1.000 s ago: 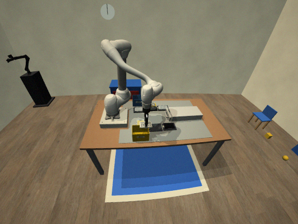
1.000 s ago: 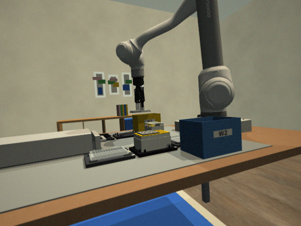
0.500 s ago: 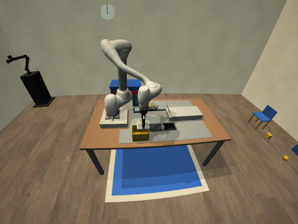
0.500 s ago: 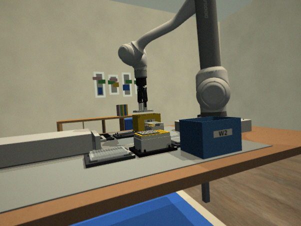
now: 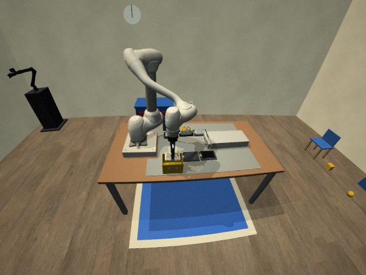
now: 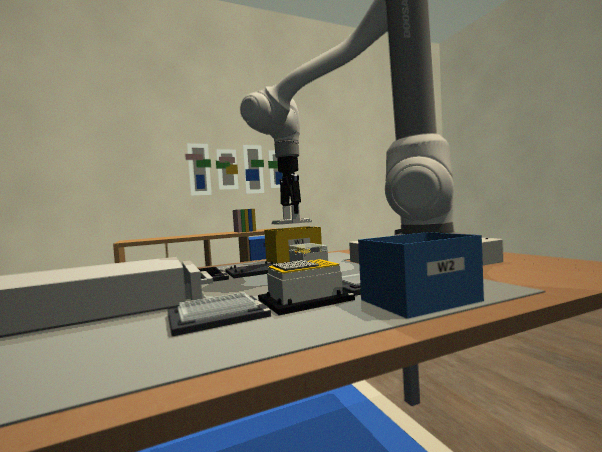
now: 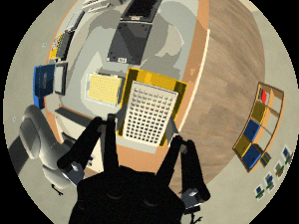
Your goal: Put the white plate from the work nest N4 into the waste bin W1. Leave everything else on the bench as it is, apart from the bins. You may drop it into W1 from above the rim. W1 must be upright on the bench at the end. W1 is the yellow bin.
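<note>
Arm bends from its base over the desk (image 5: 121,170), wrist pointing straight down, tool (image 6: 290,205) pinching the plate (image 6: 292,219) level, directly above the bin (image 6: 276,243) at 6 o'clock.

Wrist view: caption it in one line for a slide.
The tool holds the white plate directly above the open yellow bin W1, ready to drop it in.

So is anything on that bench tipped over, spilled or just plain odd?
Nothing stands out. The only thing off the bench is the white plate, held level in the gripper above the upright yellow bin.
</note>
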Robot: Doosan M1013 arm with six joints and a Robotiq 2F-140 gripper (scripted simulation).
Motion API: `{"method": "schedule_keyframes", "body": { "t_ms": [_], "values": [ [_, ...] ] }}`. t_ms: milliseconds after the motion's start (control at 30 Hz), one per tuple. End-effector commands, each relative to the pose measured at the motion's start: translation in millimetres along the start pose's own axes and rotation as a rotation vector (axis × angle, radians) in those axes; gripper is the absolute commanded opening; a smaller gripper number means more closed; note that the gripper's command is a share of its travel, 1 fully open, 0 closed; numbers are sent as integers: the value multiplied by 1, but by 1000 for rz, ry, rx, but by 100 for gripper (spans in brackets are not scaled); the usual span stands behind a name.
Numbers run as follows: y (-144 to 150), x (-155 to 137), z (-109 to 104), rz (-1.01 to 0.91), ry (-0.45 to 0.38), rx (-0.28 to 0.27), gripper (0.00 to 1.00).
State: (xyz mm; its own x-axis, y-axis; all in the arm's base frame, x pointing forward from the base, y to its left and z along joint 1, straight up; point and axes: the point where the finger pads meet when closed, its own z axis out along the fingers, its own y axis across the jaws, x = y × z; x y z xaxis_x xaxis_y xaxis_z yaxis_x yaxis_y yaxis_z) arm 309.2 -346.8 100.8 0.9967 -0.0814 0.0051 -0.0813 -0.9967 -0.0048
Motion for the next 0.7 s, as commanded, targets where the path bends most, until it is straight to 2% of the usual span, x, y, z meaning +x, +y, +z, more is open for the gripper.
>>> {"method": "schedule_keyframes", "body": {
  "t_ms": [0,533,667],
  "values": [
    [0,0,0,0,0,0,10],
    [0,0,0,0,0,0,10],
    [0,0,5,0,0,0,10]
  ]
}}
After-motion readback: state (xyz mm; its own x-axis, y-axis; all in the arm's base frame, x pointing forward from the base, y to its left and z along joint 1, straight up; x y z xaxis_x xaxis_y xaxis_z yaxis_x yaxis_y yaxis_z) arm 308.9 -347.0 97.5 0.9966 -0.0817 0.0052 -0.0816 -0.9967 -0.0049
